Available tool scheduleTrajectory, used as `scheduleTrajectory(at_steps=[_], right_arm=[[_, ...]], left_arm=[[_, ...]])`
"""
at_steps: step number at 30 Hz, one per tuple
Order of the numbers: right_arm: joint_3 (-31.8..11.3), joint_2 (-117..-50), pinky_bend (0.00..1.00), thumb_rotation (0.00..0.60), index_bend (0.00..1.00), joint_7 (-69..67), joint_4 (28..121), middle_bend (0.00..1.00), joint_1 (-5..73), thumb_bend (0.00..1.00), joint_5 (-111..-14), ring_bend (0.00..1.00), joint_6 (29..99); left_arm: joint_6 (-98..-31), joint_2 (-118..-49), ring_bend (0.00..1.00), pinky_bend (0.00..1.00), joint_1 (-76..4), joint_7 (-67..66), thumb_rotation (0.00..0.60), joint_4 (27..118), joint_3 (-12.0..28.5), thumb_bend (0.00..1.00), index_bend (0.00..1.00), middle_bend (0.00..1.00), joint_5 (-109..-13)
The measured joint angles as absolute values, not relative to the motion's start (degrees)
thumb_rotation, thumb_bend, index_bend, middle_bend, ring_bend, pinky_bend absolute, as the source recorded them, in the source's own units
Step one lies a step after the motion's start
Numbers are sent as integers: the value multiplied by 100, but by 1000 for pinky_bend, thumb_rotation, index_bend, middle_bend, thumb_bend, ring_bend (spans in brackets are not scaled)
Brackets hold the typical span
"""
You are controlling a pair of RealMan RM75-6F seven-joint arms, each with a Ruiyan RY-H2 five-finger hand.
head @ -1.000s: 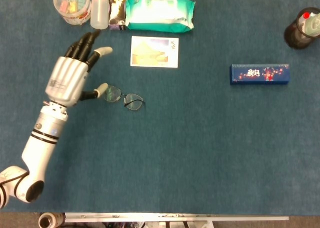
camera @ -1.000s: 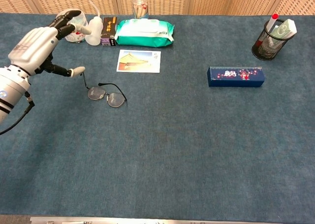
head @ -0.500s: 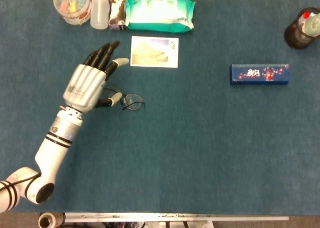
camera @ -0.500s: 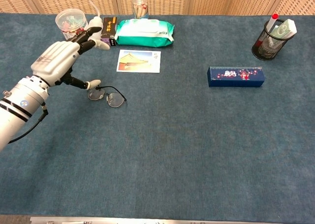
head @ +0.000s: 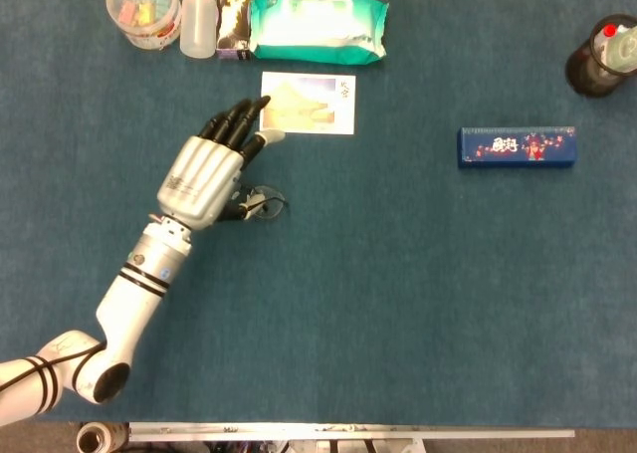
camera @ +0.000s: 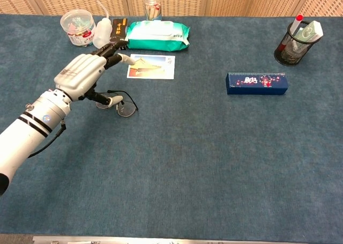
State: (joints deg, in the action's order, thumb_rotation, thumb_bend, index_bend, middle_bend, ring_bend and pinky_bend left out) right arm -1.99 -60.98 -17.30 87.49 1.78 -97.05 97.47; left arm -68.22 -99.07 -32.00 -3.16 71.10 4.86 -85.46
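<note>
The left hand [head: 207, 179] hovers palm-down over the glasses [head: 267, 205] on the blue table [head: 398, 294], fingers stretched out together toward the postcard [head: 314, 100], thumb down by the frame, gripping nothing.

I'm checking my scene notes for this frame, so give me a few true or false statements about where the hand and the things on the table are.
1. The left hand is over the glasses, fingers together. True.
2. The hand holds the postcard. False: the postcard lies flat on the table; only the fingertips reach toward its corner.
3. The blue box lies right of the postcard. True.
4. The wipes pack lies beside the blue box. False: it lies at the far edge, behind the postcard.
5. The right hand rests by the pen cup. False: no right hand is in view.
</note>
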Motion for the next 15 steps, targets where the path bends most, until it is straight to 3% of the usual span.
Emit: scheduleTrajectory(at_steps=[15], right_arm=[[-199, -6088, 217, 600, 275, -1781, 8730, 352, 171, 242, -9710, 235, 9760]], left_arm=[[-6662, -10121, 0, 145, -3279, -440, 600, 6840, 474, 202, 216, 0, -8484]])
